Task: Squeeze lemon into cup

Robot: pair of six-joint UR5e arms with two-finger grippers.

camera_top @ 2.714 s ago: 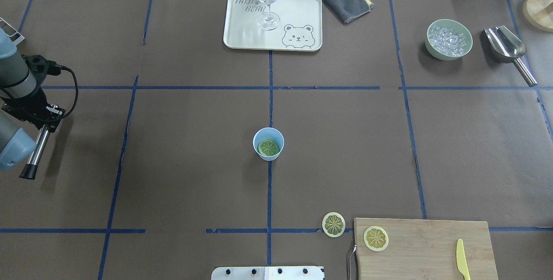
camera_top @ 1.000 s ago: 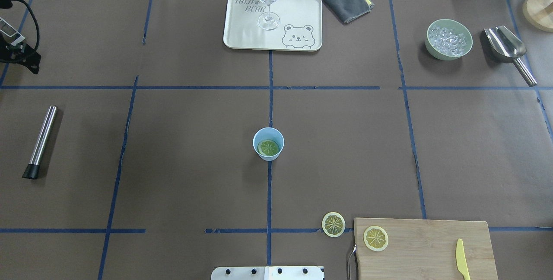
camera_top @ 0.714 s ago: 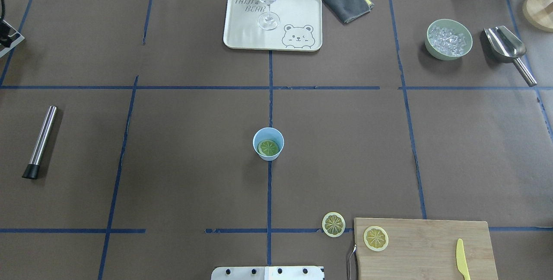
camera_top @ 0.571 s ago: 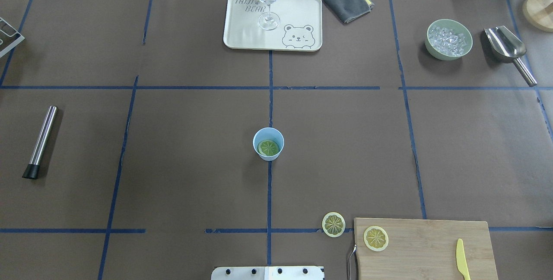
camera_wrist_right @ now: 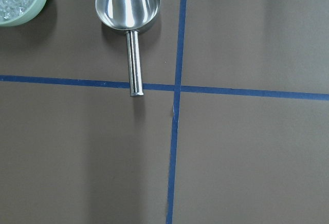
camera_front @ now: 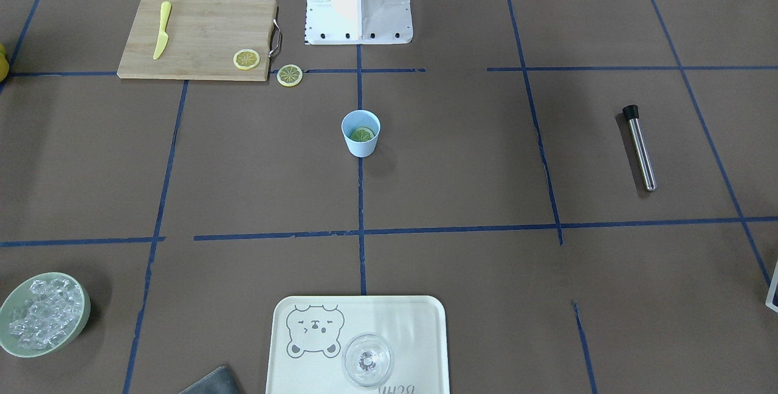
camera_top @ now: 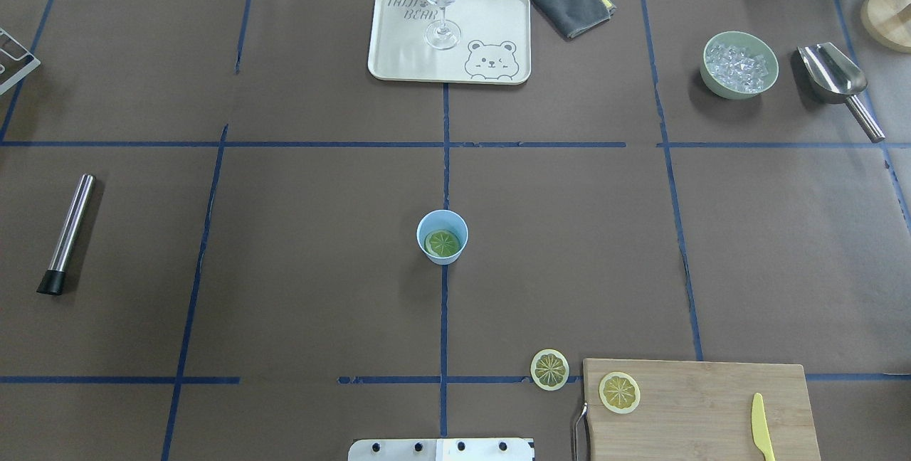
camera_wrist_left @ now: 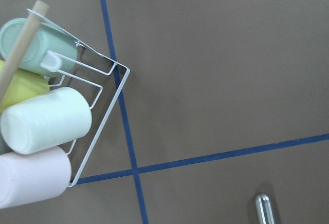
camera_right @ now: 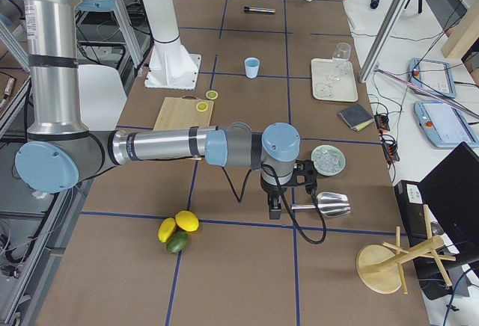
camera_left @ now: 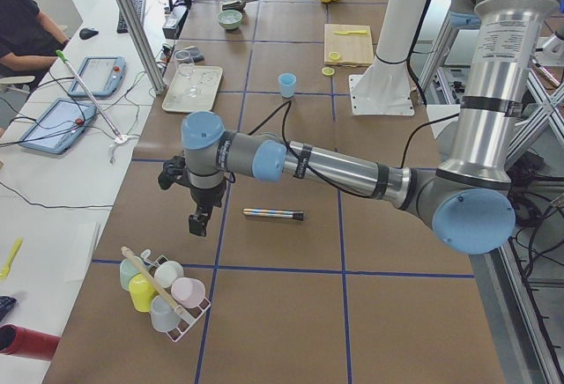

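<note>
The light-blue cup stands at the table's middle and also shows in the front view. One lemon slice lies flat inside it. A second slice lies on the table beside the cutting board. A third slice lies on the board. My left gripper shows only in the left side view, above the table far from the cup; I cannot tell if it is open or shut. My right gripper shows only in the right side view, near the scoop; I cannot tell its state.
A steel muddler lies on the table at the left. A wire rack of cups is under the left wrist. The ice bowl and scoop are at the far right. The tray with a glass is at the back. A yellow knife lies on the board.
The left gripper was at the muddler 2.7 s ago. It has let go and moved away to the far left, out of the overhead view. The muddler stays on the table.
</note>
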